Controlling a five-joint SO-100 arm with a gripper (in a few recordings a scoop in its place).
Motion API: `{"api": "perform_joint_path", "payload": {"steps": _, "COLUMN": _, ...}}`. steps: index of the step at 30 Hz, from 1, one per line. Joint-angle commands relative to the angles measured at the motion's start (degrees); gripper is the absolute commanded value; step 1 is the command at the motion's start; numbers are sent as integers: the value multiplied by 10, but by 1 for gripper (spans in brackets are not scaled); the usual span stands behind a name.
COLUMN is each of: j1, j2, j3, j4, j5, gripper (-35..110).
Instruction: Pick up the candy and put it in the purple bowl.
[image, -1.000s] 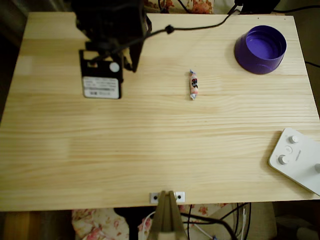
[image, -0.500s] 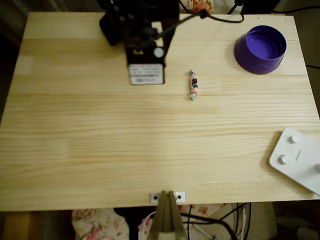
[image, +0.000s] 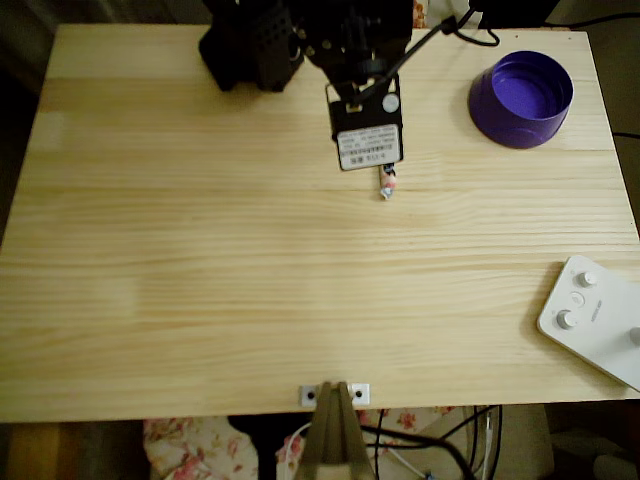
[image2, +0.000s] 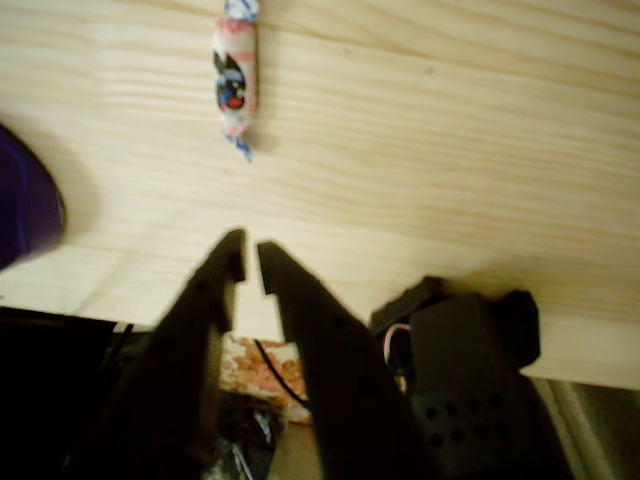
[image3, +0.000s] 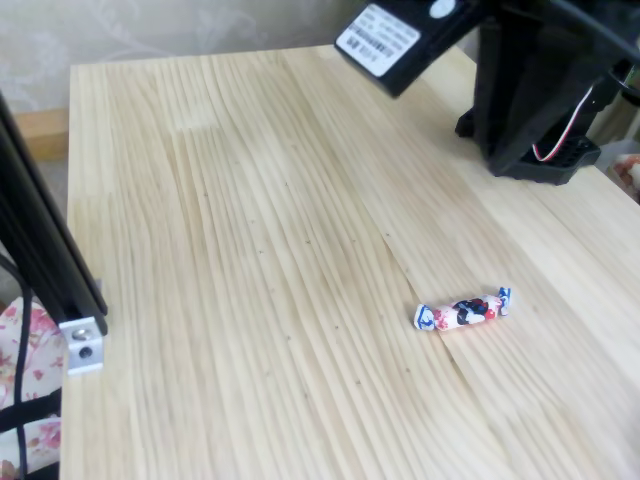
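The candy (image2: 235, 85), a whitish-pink wrapped sweet with dark and red marks, lies on the wooden table (image: 300, 280). In the wrist view it is ahead of and slightly left of my gripper (image2: 250, 262), well apart from the tips. The black fingers (image2: 215, 290) stand nearly together with only a thin slit between them and nothing held. From overhead, the arm's labelled wrist block (image: 368, 135) hangs over the candy (image: 386, 184) and hides its upper end. The purple bowl (image: 521, 98) stands at the back right, and its edge (image2: 25, 205) shows at the wrist view's left.
A white device with knobs (image: 598, 320) sits at the table's right front corner. The arm's black base (image3: 540, 100) stands at the far edge, with cables trailing behind it. A clamp (image: 335, 394) grips the front edge. The candy (image3: 462, 312) lies alone on bare wood.
The arm has swung from the table's back left to the right. Its wrist block now hangs over the candy's upper end. The candy and bowl have not moved.
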Motion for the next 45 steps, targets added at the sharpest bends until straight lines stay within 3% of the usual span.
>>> {"api": "perform_joint_path", "payload": {"steps": 1, "j1": -3, "j2": 9, "j3": 14, "j4": -19, "j5": -19, "gripper": -1}}
{"api": "perform_joint_path", "payload": {"steps": 7, "j1": 49, "j2": -48, "j3": 39, "j4": -66, "j5": -20, "gripper": -1}}
{"api": "perform_joint_path", "payload": {"steps": 13, "j1": -14, "j2": -57, "j3": 38, "j4": -77, "j5": -14, "gripper": -1}}
{"api": "perform_joint_path", "payload": {"steps": 18, "j1": -65, "j2": -52, "j3": 20, "j4": -72, "j5": 80, "gripper": -1}}
{"api": "perform_joint_path", "payload": {"steps": 22, "j1": -104, "j2": -55, "j3": 53, "j4": -131, "j5": 120, "gripper": 0}}
{"api": "perform_joint_path", "payload": {"steps": 37, "j1": -113, "j2": -172, "j3": 26, "j4": -145, "j5": 144, "gripper": 36}}
{"api": "perform_joint_path", "payload": {"steps": 45, "j1": -104, "j2": -287, "j3": -52, "j4": -145, "j5": 157, "gripper": 37}}
